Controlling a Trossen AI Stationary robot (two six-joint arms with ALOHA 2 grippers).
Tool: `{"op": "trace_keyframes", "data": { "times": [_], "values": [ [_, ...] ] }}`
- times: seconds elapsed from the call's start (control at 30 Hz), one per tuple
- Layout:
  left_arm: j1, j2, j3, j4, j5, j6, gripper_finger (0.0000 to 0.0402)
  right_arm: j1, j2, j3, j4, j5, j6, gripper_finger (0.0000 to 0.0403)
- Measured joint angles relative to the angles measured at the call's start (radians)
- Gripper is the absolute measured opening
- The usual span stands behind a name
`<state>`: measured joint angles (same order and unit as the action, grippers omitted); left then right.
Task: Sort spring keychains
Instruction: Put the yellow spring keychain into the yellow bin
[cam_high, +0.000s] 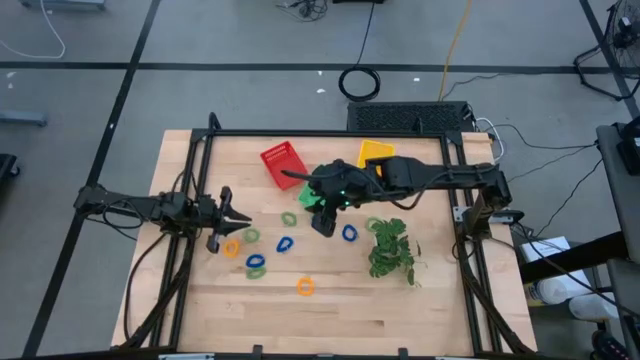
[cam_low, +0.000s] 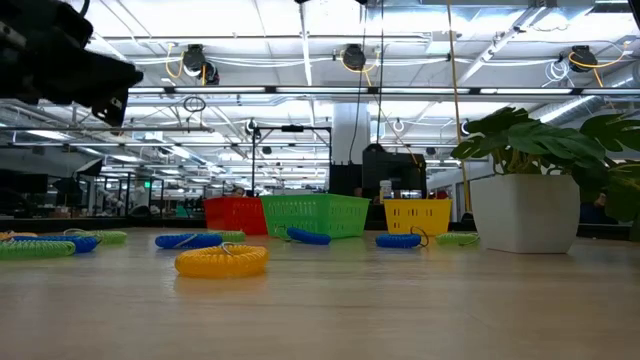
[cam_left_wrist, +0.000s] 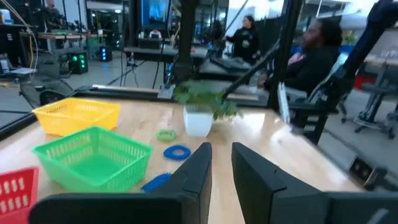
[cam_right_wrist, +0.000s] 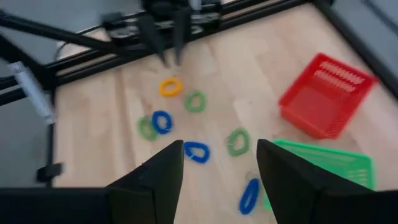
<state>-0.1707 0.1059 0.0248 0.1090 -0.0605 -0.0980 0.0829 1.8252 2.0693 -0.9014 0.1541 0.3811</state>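
Several small coiled keychains lie flat on the wooden table: orange (cam_high: 232, 247), green (cam_high: 289, 218), blue (cam_high: 285, 243), another blue (cam_high: 349, 233) and another orange (cam_high: 305, 286). My right gripper (cam_high: 322, 222) is open and hovers above the table beside the green basket. In its wrist view, my right gripper (cam_right_wrist: 221, 165) has a green keychain (cam_right_wrist: 237, 141) and a blue one (cam_right_wrist: 197, 152) showing past its spread fingers. My left gripper (cam_high: 240, 216) is open near the table's left edge, above the orange keychain, and touches nothing. In its wrist view, my left gripper (cam_left_wrist: 222, 168) has a narrow gap between its fingers.
Three mesh baskets stand at the far side: red (cam_high: 283, 163), green (cam_high: 312, 198) partly under my right arm, yellow (cam_high: 375, 152). A potted leafy plant (cam_high: 392, 248) stands right of centre. The near strip of the table (cam_high: 330, 325) is bare wood. People show in the room beyond.
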Motion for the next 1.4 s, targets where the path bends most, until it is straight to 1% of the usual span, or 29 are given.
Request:
{"op": "trace_keyframes", "data": {
  "times": [0.07, 0.13, 0.27, 0.33, 0.47, 0.57, 0.67, 0.8, 0.9, 1.0, 1.07, 1.2, 1.4],
  "values": [
    [0.0, 0.0, 0.031, 0.0, -0.005, -0.01, 0.0091, -0.007, 0.0, 0.0, -0.003, 0.001, 0.0, 0.0192],
    [0.0, 0.0, 0.074, -0.02, -0.036, -0.012, 0.0114, -0.012, 0.0, 0.0, -0.004, 0.0, -0.001, 0.0192],
    [0.0, 0.026, 0.176, -0.067, -0.128, -0.008, 0.0175, -0.021, 0.0, 0.0, -0.004, -0.001, -0.03, 0.0192],
    [0.0, 0.051, 0.236, -0.088, -0.155, 0.001, 0.0205, -0.024, 0.0, 0.0, -0.004, -0.001, -0.055, 0.0192],
    [0.0, 0.125, 0.365, -0.134, -0.159, 0.028, 0.0254, -0.025, 0.0, 0.0, -0.002, -0.001, -0.105, 0.0192],
    [0.0, 0.205, 0.478, -0.182, -0.159, 0.04, 0.0272, -0.025, 0.0, 0.0, -0.002, -0.001, -0.144, 0.0192],
    [0.0, 0.302, 0.602, -0.27, -0.16, 0.046, 0.0277, -0.025, -0.01, 0.0, -0.007, -0.002, -0.169, 0.0192],
    [0.0, 0.436, 0.77, -0.45, -0.161, 0.075, 0.0275, -0.025, -0.034, 0.0, 0.01, -0.003, -0.211, 0.0192],
    [0.0, 0.514, 0.877, -0.557, -0.161, 0.077, 0.0274, -0.024, -0.058, -0.001, 0.032, -0.001, -0.251, 0.0192],
    [0.0, 0.58, 0.969, -0.646, -0.16, 0.058, 0.0276, -0.024, -0.098, -0.001, 0.056, -0.002, -0.288, 0.0192],
    [0.0, 0.617, 1.029, -0.715, -0.154, 0.033, 0.0274, -0.026, -0.118, 0.0, 0.11, 0.0, -0.3, 0.0192],
    [-0.001, 0.7, 1.148, -0.904, -0.146, 0.0, 0.0266, -0.032, -0.157, 0.0, 0.178, 0.001, -0.31, 0.0192],
    [-0.002, 0.831, 1.291, -1.152, -0.063, -0.079, 0.0251, -0.044, -0.192, 0.001, 0.269, 0.001, -0.327, 0.0192]
  ]
}}
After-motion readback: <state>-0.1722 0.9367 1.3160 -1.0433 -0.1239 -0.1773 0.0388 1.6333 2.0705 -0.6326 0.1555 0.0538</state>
